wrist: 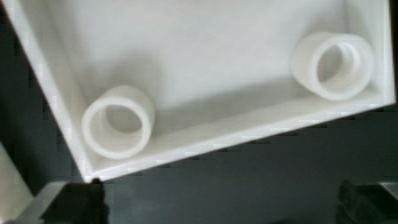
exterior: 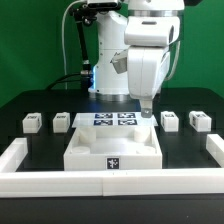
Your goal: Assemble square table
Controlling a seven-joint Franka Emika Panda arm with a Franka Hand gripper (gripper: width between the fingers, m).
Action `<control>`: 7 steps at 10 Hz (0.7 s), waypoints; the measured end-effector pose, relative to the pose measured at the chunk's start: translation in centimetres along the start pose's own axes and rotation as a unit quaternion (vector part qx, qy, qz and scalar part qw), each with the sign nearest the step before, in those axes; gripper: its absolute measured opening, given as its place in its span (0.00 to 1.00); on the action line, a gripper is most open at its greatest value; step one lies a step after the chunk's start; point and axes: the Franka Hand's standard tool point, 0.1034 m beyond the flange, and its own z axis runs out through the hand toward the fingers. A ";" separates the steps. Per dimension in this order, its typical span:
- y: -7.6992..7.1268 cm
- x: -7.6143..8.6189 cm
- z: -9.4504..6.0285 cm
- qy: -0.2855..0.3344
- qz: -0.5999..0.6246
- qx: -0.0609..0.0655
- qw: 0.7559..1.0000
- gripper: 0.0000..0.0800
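The square table slab (exterior: pixel 113 145) is a large white square piece lying in the middle of the black table, with a black-white tag (exterior: pixel 113 163) on its near face. Several small white tagged leg blocks stand in a row behind it: two on the exterior view's left (exterior: pixel 31 122) (exterior: pixel 61 121) and two on its right (exterior: pixel 169 120) (exterior: pixel 198 120). My gripper (exterior: pixel 147 108) hangs above the middle of the slab's right edge. In the wrist view the slab (wrist: pixel 214 60) shows two round sockets (wrist: pixel 118 122) (wrist: pixel 329 65). My gripper (wrist: pixel 222 205) is open and empty, its dark fingertips (wrist: pixel 68 205) wide apart over the slab's edge.
The marker board (exterior: pixel 113 119) lies flat behind the slab, between the leg blocks. A long white U-shaped border wall (exterior: pixel 110 185) runs along the front and up both sides (exterior: pixel 15 155) (exterior: pixel 212 150). The robot's base stands at the back.
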 end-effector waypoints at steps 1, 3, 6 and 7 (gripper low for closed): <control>0.0 -0.1 0.1 0.000 0.001 0.001 1.000 0.81; -0.5 -1.2 0.4 0.000 -0.065 0.000 0.998 0.81; -2.1 -3.5 1.9 0.001 -0.128 0.005 0.992 0.81; -2.1 -4.2 2.1 0.001 -0.119 0.008 0.993 0.81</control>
